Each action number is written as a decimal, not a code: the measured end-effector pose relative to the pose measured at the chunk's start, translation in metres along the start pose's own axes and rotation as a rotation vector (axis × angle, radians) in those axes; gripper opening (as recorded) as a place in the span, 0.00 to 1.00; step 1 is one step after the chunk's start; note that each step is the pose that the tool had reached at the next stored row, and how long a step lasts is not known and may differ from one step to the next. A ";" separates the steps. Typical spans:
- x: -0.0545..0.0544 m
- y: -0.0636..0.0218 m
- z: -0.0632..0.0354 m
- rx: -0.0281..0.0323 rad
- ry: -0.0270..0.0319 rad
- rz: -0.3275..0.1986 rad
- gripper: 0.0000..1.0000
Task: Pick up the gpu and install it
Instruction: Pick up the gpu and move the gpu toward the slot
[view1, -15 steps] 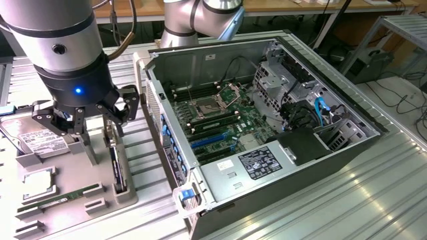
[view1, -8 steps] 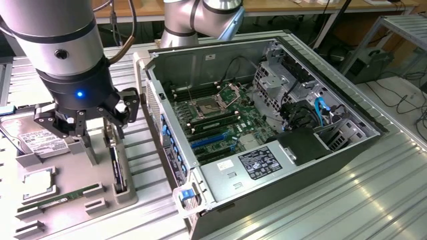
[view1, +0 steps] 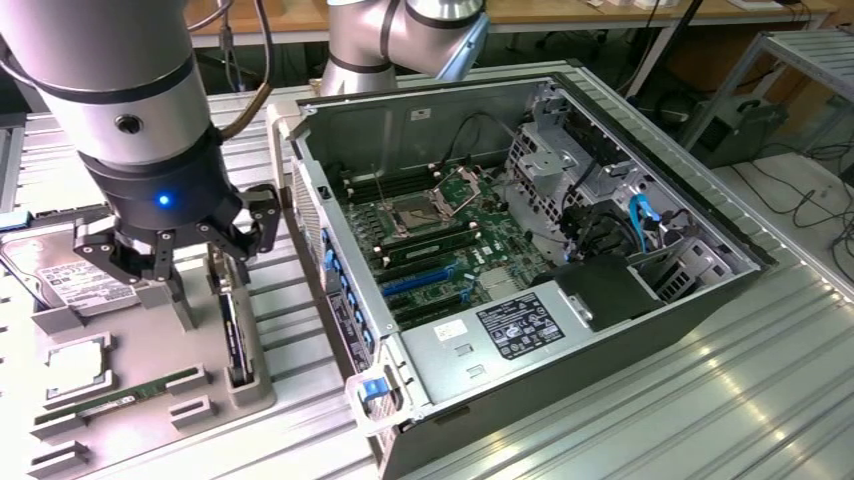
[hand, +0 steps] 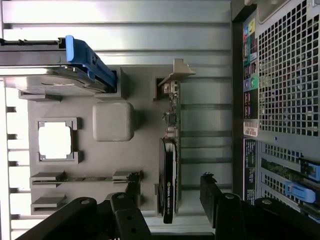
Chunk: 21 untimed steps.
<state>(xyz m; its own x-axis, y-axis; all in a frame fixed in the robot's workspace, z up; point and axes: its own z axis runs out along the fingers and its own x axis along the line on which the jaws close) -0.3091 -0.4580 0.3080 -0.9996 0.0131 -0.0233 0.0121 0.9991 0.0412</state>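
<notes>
The gpu (view1: 238, 338) stands on edge in a slot of the grey holder tray (view1: 147, 425), just off the open computer case (view1: 534, 250) toward the exterior view's left. In the wrist view the gpu (hand: 170, 170) shows edge-on, its black cooler and green board in line and its silver bracket (hand: 176, 75) at the far end. My gripper (view1: 200, 290) hangs just above the card, open. In the wrist view the gripper (hand: 171, 192) has one black finger (hand: 131, 197) on each side of the card, apart from it.
The tray (hand: 142, 145) also holds a silver hard drive (view1: 67, 280) in a blue-tabbed carrier (hand: 87, 60), a square processor (view1: 80, 362) and a narrow memory stick (view1: 120, 397). Inside the case, the motherboard's blue card slots (view1: 414, 285) lie open. The case's rear panel (hand: 280, 100) is close by.
</notes>
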 end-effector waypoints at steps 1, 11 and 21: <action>0.000 -0.0005 0.0015 0.0000 0.0000 0.000 0.60; 0.000 -0.0063 0.0115 0.0005 -0.0021 0.000 0.60; -0.002 -0.0099 0.0312 0.0007 -0.0050 0.000 0.60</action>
<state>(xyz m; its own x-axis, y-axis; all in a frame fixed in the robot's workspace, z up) -0.3066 -0.4667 0.2765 -0.9995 0.0131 -0.0283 0.0119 0.9991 0.0404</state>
